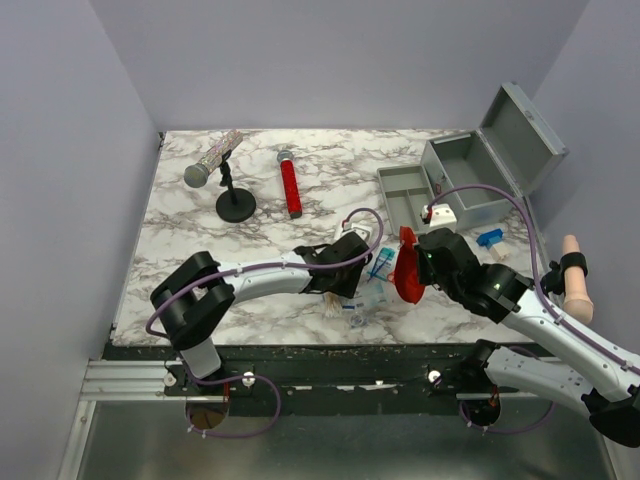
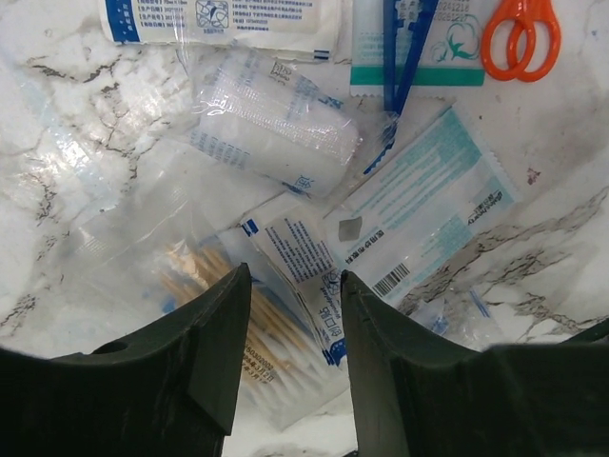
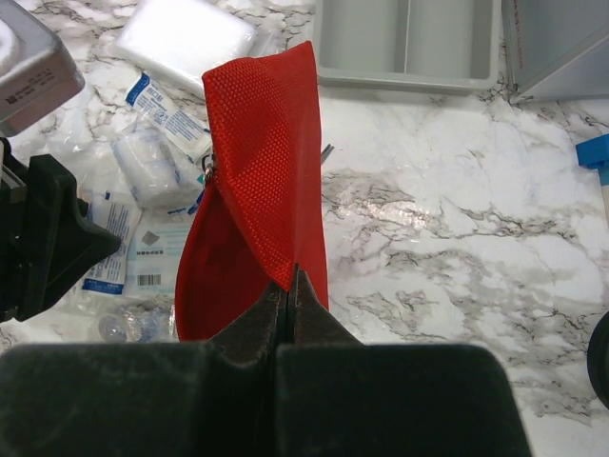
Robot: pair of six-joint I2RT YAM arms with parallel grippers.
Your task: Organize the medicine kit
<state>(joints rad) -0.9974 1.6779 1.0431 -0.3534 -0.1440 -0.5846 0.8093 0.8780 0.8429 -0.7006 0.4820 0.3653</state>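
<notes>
The right hand point(image 3: 290, 286) was closed, its two fingers pinching one edge of a red fabric pouch point(image 3: 271, 143), which stood folded and on edge rather than flat. The left hand point(image 2: 290, 290) was open, with its fingers point(image 2: 224, 324) spread above a heap of wrapped supplies on the marble worktop point(image 1: 190, 250). A clear bag of cotton swabs point(image 2: 195, 281) lay directly below the gap between the fingers. A wrapped gauze roll point(image 2: 271, 119) lay beyond the bag, and a flat teal-printed packet with a barcode point(image 2: 428, 205) lay to its right. Orange-handled scissors point(image 2: 519, 38) and blue tweezers point(image 2: 404, 48) lay at the far edge of the heap. It could not be determined whether the left fingers touched any packet. The medicine kit point(image 1: 480, 175), a grey metal box, stood at the far right corner of the worktop with its hinged lid point(image 1: 525, 135) raised. Its grey divided tray point(image 1: 408, 192) sat out of the box, on the worktop just beside its left side. The pouch was held near the tray, between the tray and the heap. A microphone on a round stand point(image 1: 225, 180) and a red cylinder point(image 1: 290, 185) occupied the far left part of the worktop, well apart from the kit.
</notes>
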